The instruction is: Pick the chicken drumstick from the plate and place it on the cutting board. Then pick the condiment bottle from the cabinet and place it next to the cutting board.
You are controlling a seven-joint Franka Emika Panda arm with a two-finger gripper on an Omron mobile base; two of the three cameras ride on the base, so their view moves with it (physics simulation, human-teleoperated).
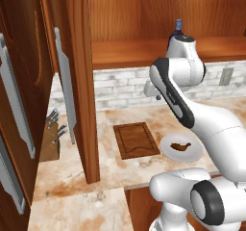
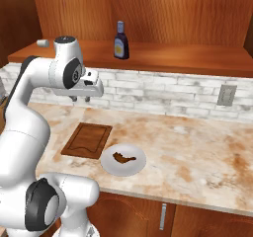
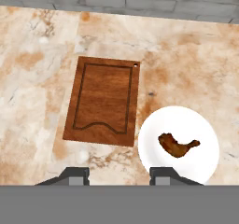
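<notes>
Plate (image 3: 186,120) plain white, chicken drumstick (image 3: 177,145) dark brown on it. Cutting board (image 3: 103,101) dark brown wood grain, darker groove line round the edge. Counter (image 3: 37,78) cream marble, rusty orange blotches. Backsplash (image 2: 163,94) – grey-white brick. Condiment bottle (image 2: 120,40) dark, blue cap, pale label. Cabinet (image 1: 29,57) reddish-brown, grey handles.

One chicken drumstick (image 3: 177,145) lies on one plate (image 3: 205,125) — a single piece of meat. One cutting board (image 3: 103,101) rests on the surface (image 2: 197,147). One condiment bottle (image 2: 121,41) stands on the cabinet (image 2: 148,14) shelf. One knife block (image 1: 50,141) (several handles, too small to count) sits at the left. One wall outlet (image 2: 226,95) — and three long bar handles (image 1: 65,83) on the doors at the left.
</notes>
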